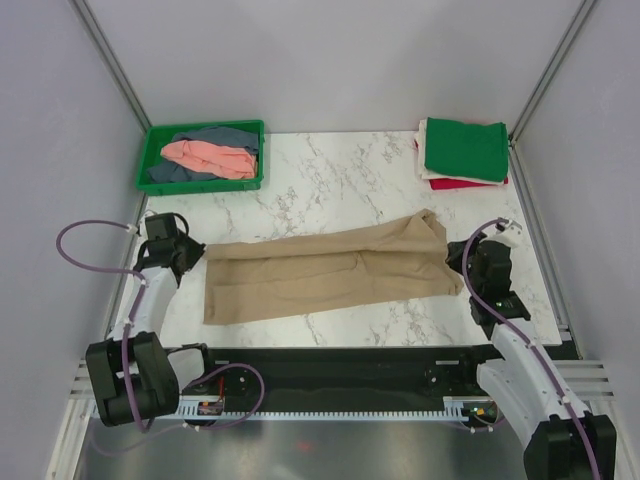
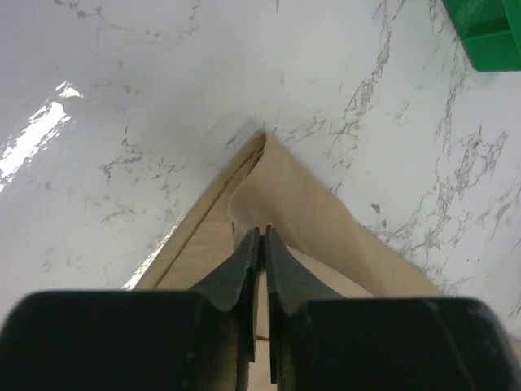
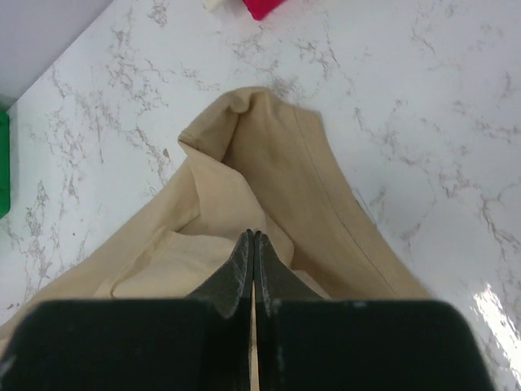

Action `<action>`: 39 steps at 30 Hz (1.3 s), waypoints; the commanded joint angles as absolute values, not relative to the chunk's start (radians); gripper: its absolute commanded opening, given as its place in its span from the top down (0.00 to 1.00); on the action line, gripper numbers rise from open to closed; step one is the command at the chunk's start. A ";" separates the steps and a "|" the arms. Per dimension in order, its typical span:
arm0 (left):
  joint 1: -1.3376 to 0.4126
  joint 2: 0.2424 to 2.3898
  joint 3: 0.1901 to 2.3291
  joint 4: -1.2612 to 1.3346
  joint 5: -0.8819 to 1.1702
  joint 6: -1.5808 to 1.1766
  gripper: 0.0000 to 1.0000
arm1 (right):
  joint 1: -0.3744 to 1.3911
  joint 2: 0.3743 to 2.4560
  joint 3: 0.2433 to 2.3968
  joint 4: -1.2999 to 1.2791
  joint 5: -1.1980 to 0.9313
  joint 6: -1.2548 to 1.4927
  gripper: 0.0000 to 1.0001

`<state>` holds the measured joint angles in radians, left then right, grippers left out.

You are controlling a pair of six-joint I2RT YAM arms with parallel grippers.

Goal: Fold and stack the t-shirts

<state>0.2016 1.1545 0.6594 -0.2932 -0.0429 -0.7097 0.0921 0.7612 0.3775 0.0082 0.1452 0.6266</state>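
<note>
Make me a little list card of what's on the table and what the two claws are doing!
Table: white marble
Middle: tan trousers, lying long and partly folded
Left claw: shut, pinching the tan trousers' left end
Right claw: shut, pinching their right end
Green tray: far left, holds pink shirt on grey-blue shirt
Stack: far right, dark green shirt on red shirt

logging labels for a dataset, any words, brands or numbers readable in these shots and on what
No readable text in any view.
The tan trousers, green t-shirt, green tray and marble table: no print visible.
Small orange marks on the base rail: too small to read, if text at all.
</note>
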 commanded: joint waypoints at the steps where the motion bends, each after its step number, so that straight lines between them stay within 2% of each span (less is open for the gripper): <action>1: 0.207 1.083 0.615 -0.317 -0.048 -0.764 0.89 | 0.084 0.698 0.318 -0.070 0.210 0.735 0.99; 2: 0.207 1.074 0.611 -0.324 -0.051 -0.768 0.81 | 0.086 0.678 0.295 -0.083 0.213 0.771 0.68; 3: 0.209 1.065 0.607 -0.333 -0.061 -0.778 0.62 | 0.086 0.672 0.287 -0.106 0.218 0.784 0.51; 4: 0.209 1.046 0.606 -0.353 -0.072 -0.785 0.52 | 0.086 0.664 0.278 -0.120 0.230 0.796 0.34; 5: 0.207 1.034 0.604 -0.359 -0.090 -0.799 0.39 | 0.086 0.646 0.272 -0.129 0.233 0.813 0.28; 7: 0.209 0.999 0.612 -0.385 -0.107 -0.811 0.35 | 0.086 0.624 0.261 -0.138 0.245 0.818 0.22; 11: 0.209 0.939 0.607 -0.371 -0.091 -0.819 0.35 | 0.086 0.594 0.273 -0.127 0.197 0.787 0.21; 16: 0.154 0.982 0.617 -0.276 -0.046 -0.752 0.43 | 0.142 0.682 0.319 -0.046 0.063 0.749 0.25; 23: -0.109 1.268 0.764 -0.245 -0.057 -0.638 0.45 | 0.342 1.024 0.440 -0.035 0.149 0.756 0.21; 27: -0.137 1.471 0.825 -0.274 -0.018 -0.617 0.49 | 0.367 1.251 0.492 -0.009 0.132 0.775 0.19; 28: -0.137 1.492 0.825 -0.278 -0.018 -0.614 0.50 | 0.368 1.252 0.502 -0.008 0.129 0.775 0.19; 33: -0.137 1.482 0.746 -0.285 -0.025 -0.595 0.53 | 0.373 1.498 0.629 0.032 0.075 0.720 0.18; 39: -0.153 1.339 0.614 -0.281 -0.005 -0.618 0.53 | 0.373 1.761 0.935 -0.032 0.084 0.649 0.18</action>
<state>-0.1402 1.4025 0.6662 -0.2798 -0.0204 -0.6422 0.3676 1.6520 0.8207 0.0444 0.1024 0.6987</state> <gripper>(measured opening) 0.470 0.820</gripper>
